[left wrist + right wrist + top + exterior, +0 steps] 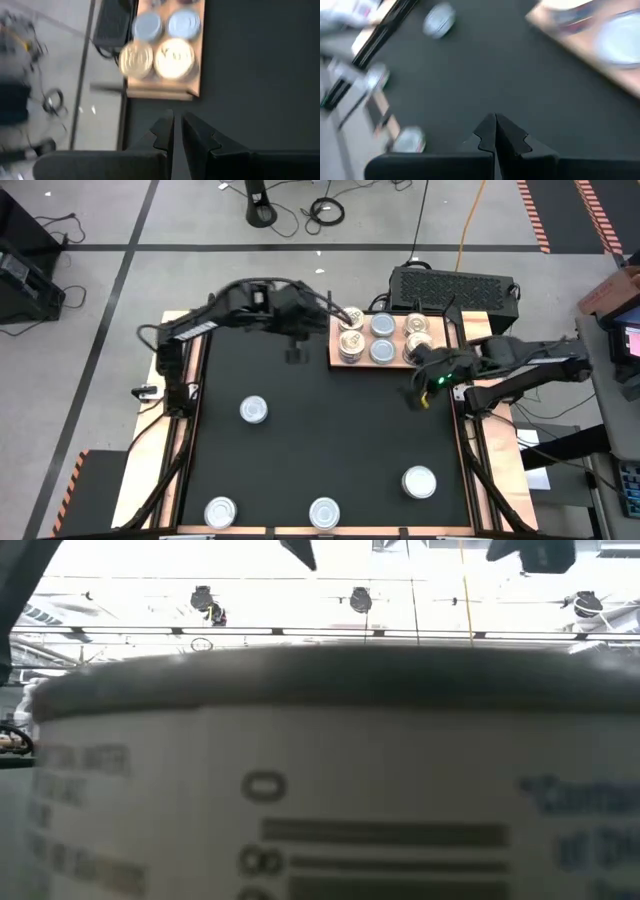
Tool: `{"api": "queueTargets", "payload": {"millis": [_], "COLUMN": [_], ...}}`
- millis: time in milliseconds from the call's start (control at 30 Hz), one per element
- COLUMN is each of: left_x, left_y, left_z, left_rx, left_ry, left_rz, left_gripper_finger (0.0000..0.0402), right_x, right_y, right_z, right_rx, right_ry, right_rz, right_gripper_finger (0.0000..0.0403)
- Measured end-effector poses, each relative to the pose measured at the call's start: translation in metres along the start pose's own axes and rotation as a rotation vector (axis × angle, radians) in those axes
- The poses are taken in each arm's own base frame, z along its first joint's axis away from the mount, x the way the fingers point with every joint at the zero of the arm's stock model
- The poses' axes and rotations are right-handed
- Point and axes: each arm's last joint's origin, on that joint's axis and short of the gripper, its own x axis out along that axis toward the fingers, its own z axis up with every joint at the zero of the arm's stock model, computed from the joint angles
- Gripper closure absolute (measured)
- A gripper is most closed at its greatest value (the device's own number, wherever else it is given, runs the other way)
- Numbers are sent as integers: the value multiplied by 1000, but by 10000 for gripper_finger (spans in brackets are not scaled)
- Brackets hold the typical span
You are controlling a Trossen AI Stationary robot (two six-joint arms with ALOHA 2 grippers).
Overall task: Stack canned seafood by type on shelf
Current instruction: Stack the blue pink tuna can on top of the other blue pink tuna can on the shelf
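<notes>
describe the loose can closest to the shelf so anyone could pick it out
Start at the wooden shelf at the table's far edge, then look across the black mat toward the left arm's side. The can lies alone mid-mat; the other three loose cans sit along the near edge.

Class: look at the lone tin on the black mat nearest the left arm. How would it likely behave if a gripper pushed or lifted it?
The tin looks short and wide with a flat top, so it would probably slide rather than tip. Its metal body is likely rigid. Its smooth round wall may slip between the fingers.
</notes>
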Motion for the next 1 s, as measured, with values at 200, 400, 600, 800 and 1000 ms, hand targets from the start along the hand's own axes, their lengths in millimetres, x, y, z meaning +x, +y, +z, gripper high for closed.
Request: {"api": "queueTargets", "payload": {"millis": [200,400,600,800,1000], "left_x": [-51,-91,-94,-55,-10], "left_y": [-14,-36,-58,-93,-131], "left_z": [-23,-58,-102,-146,-156], "left_rx": [-107,-107,-141,-264,-317], "left_ry": [-12,-123,-311,-363,-406], "left_rz": [-30,-68,-157,-345,-515], "left_gripper_finger": [364,364,364,364,364], "right_x": [29,46,59,67,65], "right_y": [25,52,79,91,93], "right_z": [-17,-47,-85,-123,-152], "right_rx": [-142,-106,62,240,396], "right_ry": [217,328,447,565,585], "right_rz": [78,104,102,-9,-140], "right_gripper_finger": [403,403,403,403,403]}}
